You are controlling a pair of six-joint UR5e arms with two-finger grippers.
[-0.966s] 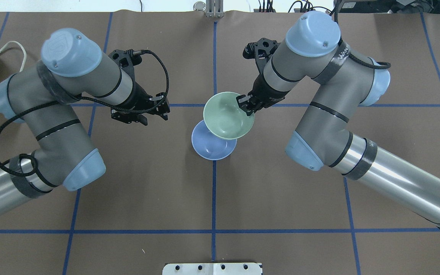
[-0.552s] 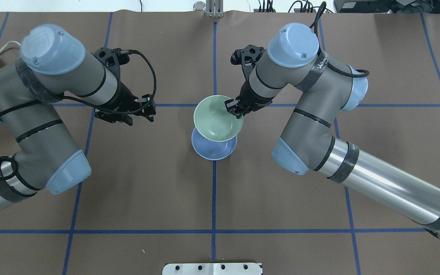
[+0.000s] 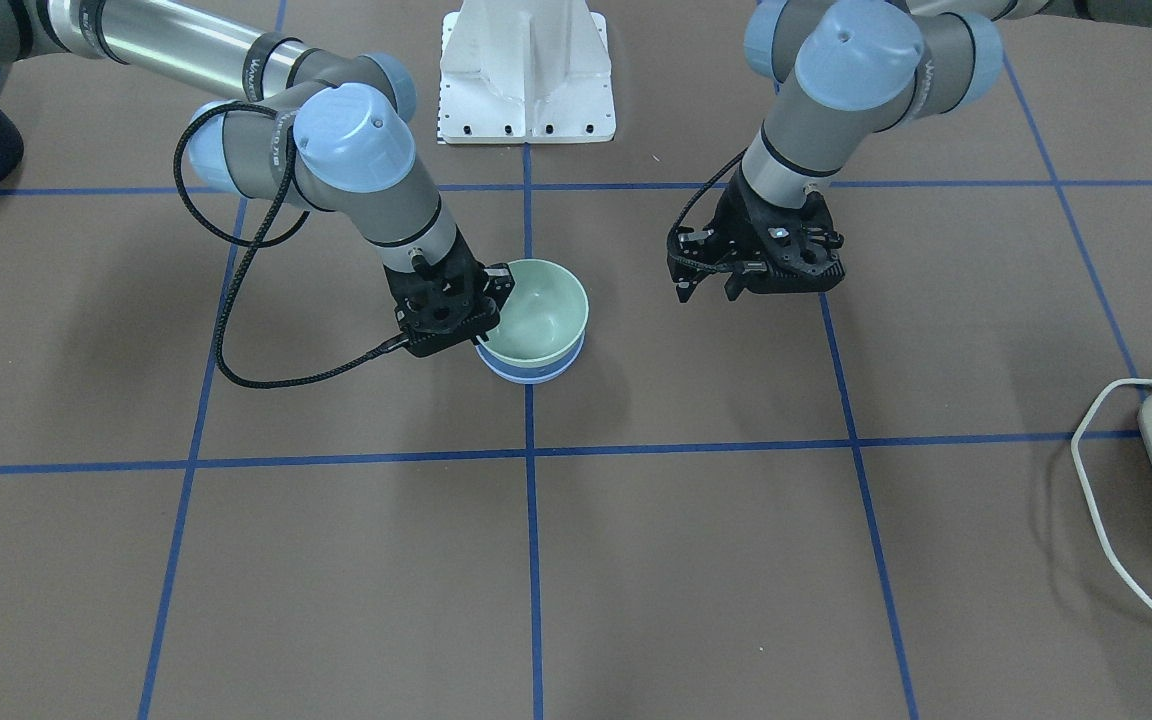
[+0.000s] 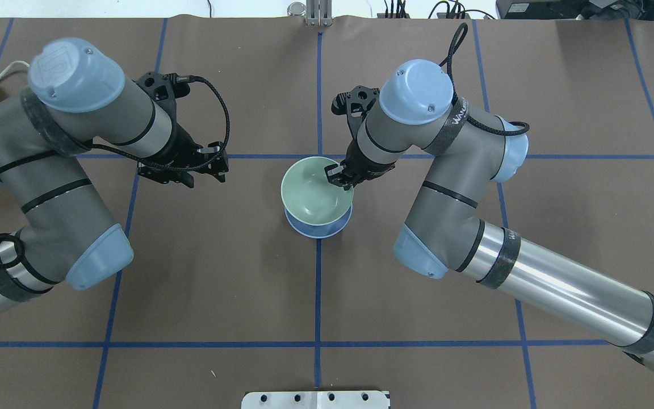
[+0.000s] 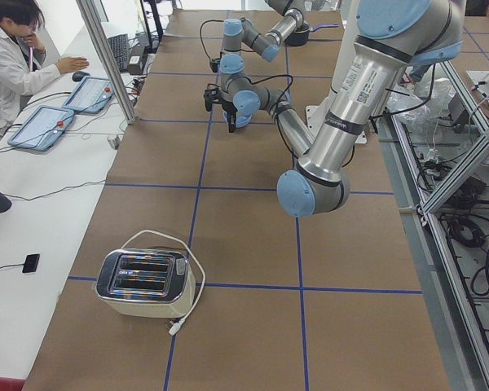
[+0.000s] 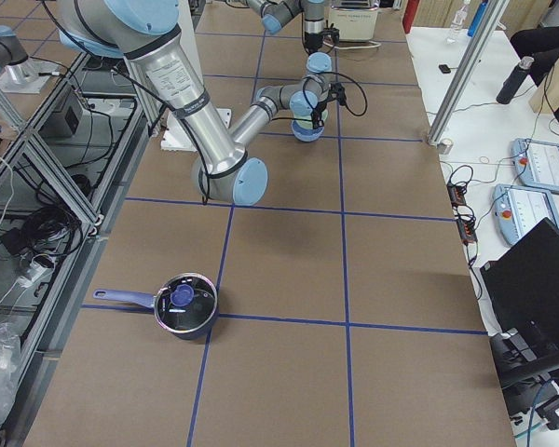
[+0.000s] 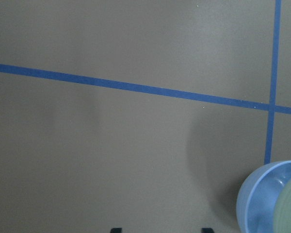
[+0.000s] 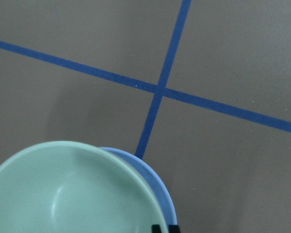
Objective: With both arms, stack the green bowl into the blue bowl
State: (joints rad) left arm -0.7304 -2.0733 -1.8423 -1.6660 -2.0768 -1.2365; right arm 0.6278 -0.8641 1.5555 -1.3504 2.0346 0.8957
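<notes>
Right gripper [image 4: 340,175] is clamped on the rim of the green bowl [image 4: 311,193], on the side nearest its own arm, with one finger showing inside the bowl. From overhead the wrist covers most of the rest, and the right wrist camera catches only two black tips at its bottom edge. That green bowl is held just above the blue bowl [image 4: 320,230], right by the crossing of blue tape lines at the middle of the table [image 4: 219,272]. The blue one peeks out only as a thin crescent under the green rim; its inside is mostly hidden. Green is not seated yet. Over to the left gripper [image 4: 206,177]: fingers spread, nothing between them, hanging above bare table well apart from the bowls. Its wrist camera shows just the two finger ends at the bottom of the frame, with both bowls cut off in the lower right corner. In the two side views the bowls are far off, tiny and partly masked by the arms, so they add nothing.
</notes>
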